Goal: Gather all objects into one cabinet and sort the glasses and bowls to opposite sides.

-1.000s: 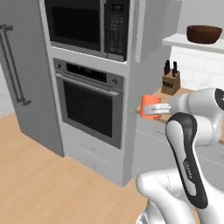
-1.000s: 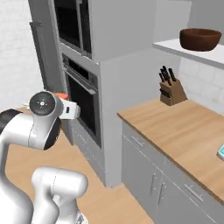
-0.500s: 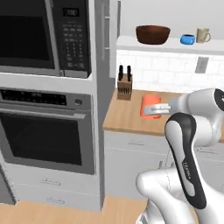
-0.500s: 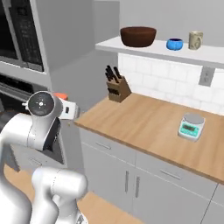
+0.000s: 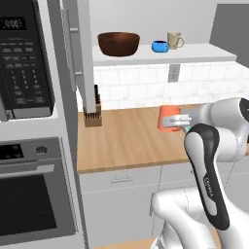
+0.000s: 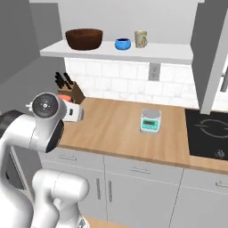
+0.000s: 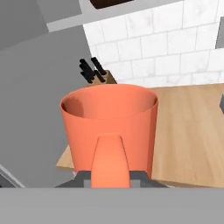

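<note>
I hold the bright orange mug with a handle [image 7: 109,131] in my gripper [image 5: 181,122] — the jaws are nearly closed on the handle, which points toward my hand in the hand view. The mug is upright and its open mouth shows no content. In the left base view the mug [image 5: 168,117] hangs in the air above the light wooden countertop [image 5: 126,141], not touching it.

On the white open shelf [image 5: 160,53] above the white tiled wall stand three things in a row: the wide dark brown wooden-looking bowl [image 5: 118,43] at the left, then the small bright blue bowl [image 5: 159,46], and just beside it the pale beige mug [image 5: 175,40]. The blue bowl and the beige mug are near together; the brown bowl stands more apart from them.

On the countertop, against the wall, there is a wooden knife block with dark handles [image 5: 91,113]. In the right base view a small green and white kitchen scale [image 6: 150,121] sits on the counter, well apart from the knife block [image 6: 71,89], and a black cooktop [image 6: 207,133] lies at the far right. A black microwave [image 5: 24,63] is built in at the left, and under it an oven [image 5: 34,194]
</note>
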You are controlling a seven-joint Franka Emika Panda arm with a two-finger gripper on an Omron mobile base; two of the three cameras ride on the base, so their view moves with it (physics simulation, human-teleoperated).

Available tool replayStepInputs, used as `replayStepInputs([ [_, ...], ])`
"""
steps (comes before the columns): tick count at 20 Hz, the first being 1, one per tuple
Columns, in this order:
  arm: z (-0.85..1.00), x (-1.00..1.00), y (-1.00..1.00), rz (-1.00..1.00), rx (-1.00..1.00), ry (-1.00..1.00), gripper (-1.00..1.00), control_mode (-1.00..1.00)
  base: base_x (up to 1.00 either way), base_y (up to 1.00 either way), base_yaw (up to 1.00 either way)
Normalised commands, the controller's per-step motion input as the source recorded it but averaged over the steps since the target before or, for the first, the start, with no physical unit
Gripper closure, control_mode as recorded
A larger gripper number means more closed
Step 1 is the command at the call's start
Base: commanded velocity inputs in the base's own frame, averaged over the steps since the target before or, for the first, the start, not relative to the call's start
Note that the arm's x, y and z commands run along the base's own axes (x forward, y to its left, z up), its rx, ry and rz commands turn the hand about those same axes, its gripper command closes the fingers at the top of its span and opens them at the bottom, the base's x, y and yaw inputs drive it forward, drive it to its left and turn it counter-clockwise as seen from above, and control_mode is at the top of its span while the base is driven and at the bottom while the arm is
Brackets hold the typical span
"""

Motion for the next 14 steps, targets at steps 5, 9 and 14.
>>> replayStepInputs([
  [5,0.0,0.0,0.0,0.0,0.0,0.0,1.0,1.0,0.08,0.0,-0.18],
  [9,0.0,0.0,0.0,0.0,0.0,0.0,1.0,1.0,0.57,0.0,-0.12],
  [14,0.0,0.0,0.0,0.0,0.0,0.0,1.0,1.0,0.49,-0.02,-0.09],
])
